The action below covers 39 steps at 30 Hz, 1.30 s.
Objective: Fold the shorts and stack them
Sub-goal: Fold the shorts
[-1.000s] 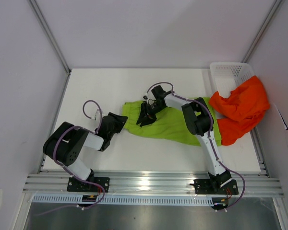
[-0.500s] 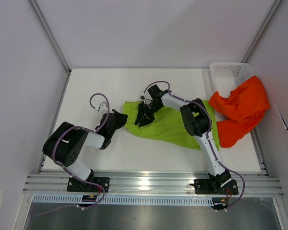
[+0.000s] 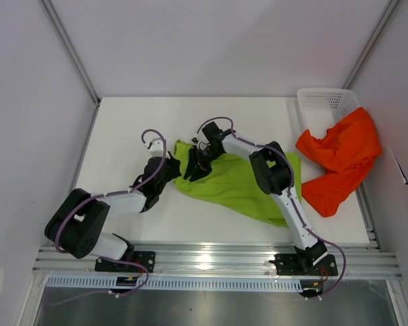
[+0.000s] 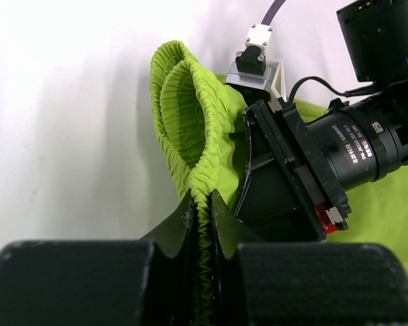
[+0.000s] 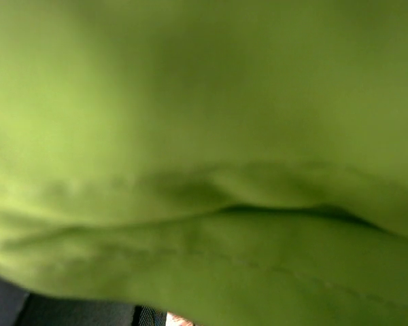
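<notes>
Left hand (image 4: 202, 212) clenched on the waistband (image 4: 188, 125) of the lime green shorts (image 3: 241, 189), mid-worktop (image 3: 190, 119). Right hand (image 3: 192, 168) buried in cloth; grip: cannot tell. Risk: shallow pinch on the elastic, so any pull may slip it free.

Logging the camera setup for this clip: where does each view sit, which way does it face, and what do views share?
Top external: above and behind, looking down on the table; left arm, right arm, bases nearest.
Left wrist: faces along the left jaws, shut on the green shorts' waistband; right arm's wrist camera beyond.
Right wrist: close against blurred green cloth; right jaws hardly show.
Shared: all see the green shorts.
</notes>
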Each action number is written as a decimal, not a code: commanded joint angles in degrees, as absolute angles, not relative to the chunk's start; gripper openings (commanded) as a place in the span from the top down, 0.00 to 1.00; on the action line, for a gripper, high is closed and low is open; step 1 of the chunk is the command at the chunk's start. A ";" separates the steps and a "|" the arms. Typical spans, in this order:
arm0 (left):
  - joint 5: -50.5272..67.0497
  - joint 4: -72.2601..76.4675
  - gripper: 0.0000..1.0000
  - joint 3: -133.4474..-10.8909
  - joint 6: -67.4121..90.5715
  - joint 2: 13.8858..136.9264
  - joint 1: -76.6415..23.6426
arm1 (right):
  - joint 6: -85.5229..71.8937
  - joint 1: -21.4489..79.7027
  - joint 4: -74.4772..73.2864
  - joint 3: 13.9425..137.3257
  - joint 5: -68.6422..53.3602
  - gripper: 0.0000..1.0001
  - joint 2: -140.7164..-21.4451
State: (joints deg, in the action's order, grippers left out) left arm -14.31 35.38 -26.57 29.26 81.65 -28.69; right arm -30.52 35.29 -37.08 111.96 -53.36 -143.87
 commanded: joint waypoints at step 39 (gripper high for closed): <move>-25.23 24.79 1.00 -36.30 5.37 63.55 -28.83 | -32.08 29.44 -29.45 84.11 -50.80 0.76 -121.98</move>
